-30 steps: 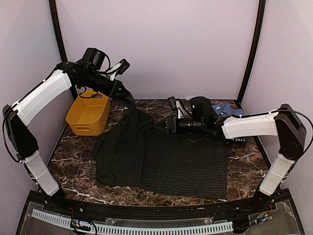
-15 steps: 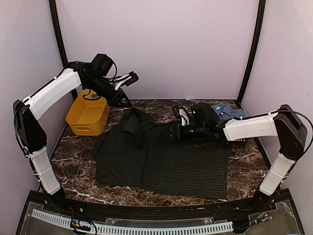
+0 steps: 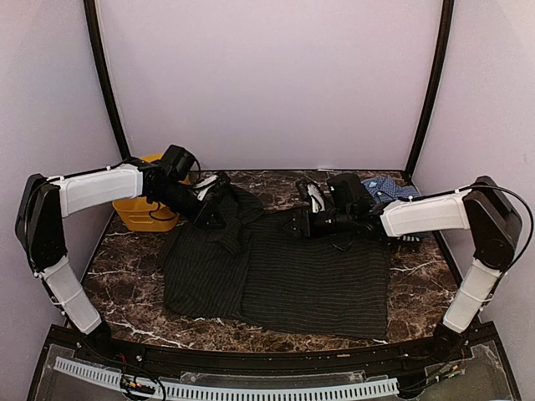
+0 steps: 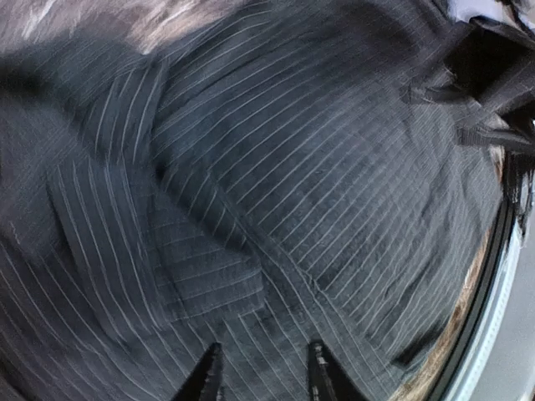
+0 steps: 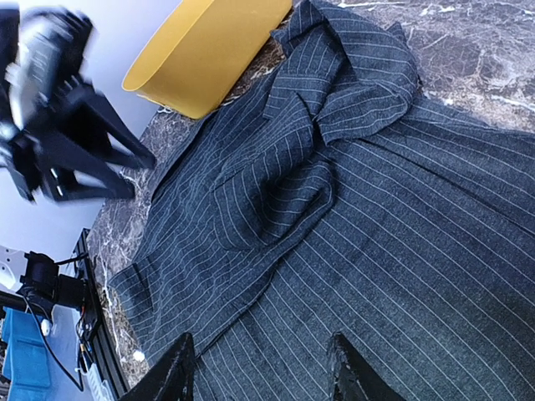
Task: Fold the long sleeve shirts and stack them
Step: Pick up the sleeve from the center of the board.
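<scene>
**Marble table: both pincers empty over the black shirt**

We find the black pinstriped shirt spread below both pincers. The left gripper is slightly parted, holds nothing, and hangs close over the bunched collar. The right gripper is half open, also empty. The blue checked shirt lies behind the right gripper, and the yellow basket behind the left.
</scene>
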You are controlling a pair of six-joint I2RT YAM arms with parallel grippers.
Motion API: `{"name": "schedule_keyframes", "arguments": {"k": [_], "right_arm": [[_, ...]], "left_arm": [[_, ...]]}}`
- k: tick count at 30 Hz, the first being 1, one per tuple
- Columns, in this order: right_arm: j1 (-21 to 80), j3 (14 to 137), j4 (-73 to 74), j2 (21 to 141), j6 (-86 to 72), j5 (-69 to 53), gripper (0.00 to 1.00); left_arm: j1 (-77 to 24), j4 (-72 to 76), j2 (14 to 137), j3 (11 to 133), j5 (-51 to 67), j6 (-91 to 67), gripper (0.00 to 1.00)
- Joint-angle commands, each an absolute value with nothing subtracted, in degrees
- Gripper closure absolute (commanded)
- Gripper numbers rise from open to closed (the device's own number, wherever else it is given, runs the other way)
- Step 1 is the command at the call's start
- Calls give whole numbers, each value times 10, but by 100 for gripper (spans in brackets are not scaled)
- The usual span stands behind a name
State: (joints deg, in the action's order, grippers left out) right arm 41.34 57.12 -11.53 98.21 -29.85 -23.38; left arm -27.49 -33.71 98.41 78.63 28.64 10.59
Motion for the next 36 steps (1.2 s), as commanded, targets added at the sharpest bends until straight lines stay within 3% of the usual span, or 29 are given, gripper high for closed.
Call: {"name": "schedule_keyframes", "arguments": {"k": [1,5,16,27,36], "right_arm": [[411,574,-122,994,-293,-237,50],[411,576,-131,1006,-300,-250,50],[411,565,-139,1003,-310,-250,50],[411,561,-139,1004,-308,-249,51],[411,556,-135,1000,-307,-246,51]], "left_arm": [[-274,-102,882,609,262,-125,57],[-274,-25,862,527,242,-227,38],[-274,118,926,460,263,-385,31],[-274,161,977,462,288,-438,32],[-274,214,1019,474,312,-455,48]]}}
